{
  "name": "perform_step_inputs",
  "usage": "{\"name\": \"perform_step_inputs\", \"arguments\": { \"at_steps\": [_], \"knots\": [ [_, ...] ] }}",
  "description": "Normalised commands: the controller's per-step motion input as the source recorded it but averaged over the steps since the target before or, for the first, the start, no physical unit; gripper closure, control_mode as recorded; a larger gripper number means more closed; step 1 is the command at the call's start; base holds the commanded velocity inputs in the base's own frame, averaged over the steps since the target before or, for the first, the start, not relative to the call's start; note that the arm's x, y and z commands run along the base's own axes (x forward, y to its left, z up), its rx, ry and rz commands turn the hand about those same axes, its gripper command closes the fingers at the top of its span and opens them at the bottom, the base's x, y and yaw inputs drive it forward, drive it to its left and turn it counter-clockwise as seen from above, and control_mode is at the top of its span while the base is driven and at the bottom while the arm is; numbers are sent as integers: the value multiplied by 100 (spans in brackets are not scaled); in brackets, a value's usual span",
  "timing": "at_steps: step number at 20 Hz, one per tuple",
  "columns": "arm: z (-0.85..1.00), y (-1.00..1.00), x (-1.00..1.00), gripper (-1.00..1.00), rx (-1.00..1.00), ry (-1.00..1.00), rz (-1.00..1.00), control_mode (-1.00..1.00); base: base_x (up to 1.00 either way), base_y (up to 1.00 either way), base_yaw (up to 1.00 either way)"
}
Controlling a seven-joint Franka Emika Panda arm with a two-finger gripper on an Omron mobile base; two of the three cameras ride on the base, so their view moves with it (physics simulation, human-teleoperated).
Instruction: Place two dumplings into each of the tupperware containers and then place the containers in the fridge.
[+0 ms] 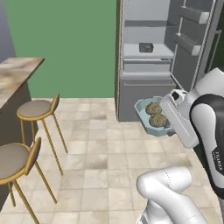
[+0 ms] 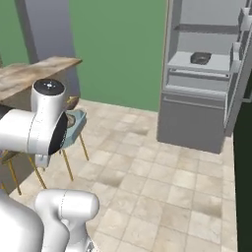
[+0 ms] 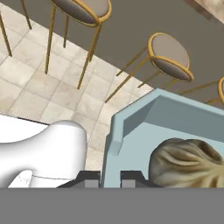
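Blue tupperware container (image 1: 144, 110), level, clamped at rim

Green wall (image 1: 65, 43), tan tiled floor (image 1: 96, 148), gold-legged stools (image 1: 37, 109) beside a counter (image 1: 15, 76).

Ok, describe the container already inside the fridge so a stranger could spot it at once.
Find the open fridge with its pale grey interior. On its middle shelf sits a small dark grey tub, alone there. The other tub, pale blue with dumplings, is outside, held in the pincer.
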Motion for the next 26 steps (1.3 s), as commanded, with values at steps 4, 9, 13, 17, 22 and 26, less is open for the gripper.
{"name": "perform_step_inputs", "arguments": {
  "at_steps": [4, 9, 13, 17, 22, 26],
  "knots": [
    [0, 0, 0, 100, 0, 0, 0, 100, 100, -56, -39],
    [0, 0, 0, 100, 0, 0, 0, 100, 99, -41, -45],
    [0, 0, 0, 100, 0, 0, 0, 100, 100, 0, -28],
    [0, 0, 0, 100, 0, 0, 0, 100, 100, 9, -18],
    [0, 0, 0, 100, 0, 0, 0, 100, 100, 11, -7],
    [0, 0, 0, 100, 0, 0, 0, 100, 100, 1, 0]
  ]
}}
